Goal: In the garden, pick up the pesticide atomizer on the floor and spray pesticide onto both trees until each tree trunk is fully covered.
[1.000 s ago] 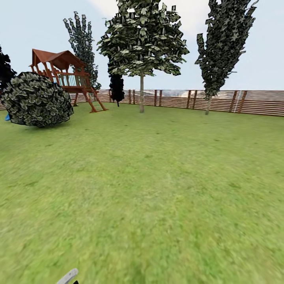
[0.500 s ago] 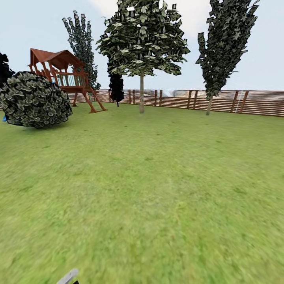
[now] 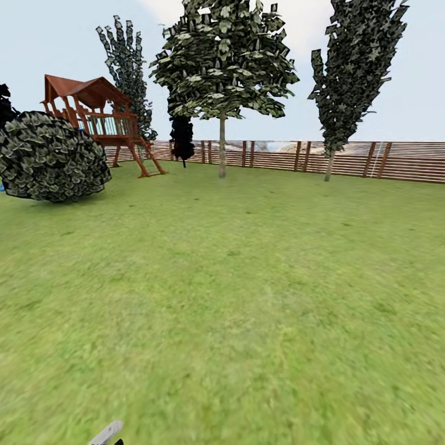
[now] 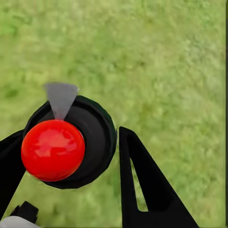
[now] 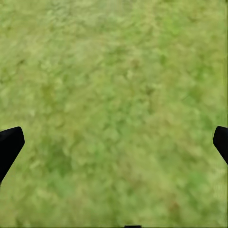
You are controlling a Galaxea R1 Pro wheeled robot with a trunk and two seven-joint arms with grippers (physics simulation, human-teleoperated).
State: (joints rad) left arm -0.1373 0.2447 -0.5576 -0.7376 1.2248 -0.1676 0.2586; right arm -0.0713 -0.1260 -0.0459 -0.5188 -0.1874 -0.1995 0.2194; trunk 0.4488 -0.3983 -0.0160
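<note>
Between the left jaws, hold the atomizer (image 4: 97,137) firm, nozzle (image 3: 106,432) forward, and roll nearer before spraying. Left jaws narrow, clamped on its black body; right jaws wide, empty, above grass (image 5: 114,95). Farther out, well apart: trunk (image 3: 221,151) at 12 o'clock, second trunk (image 3: 328,165) at 1, before the fence (image 3: 402,161).
</note>
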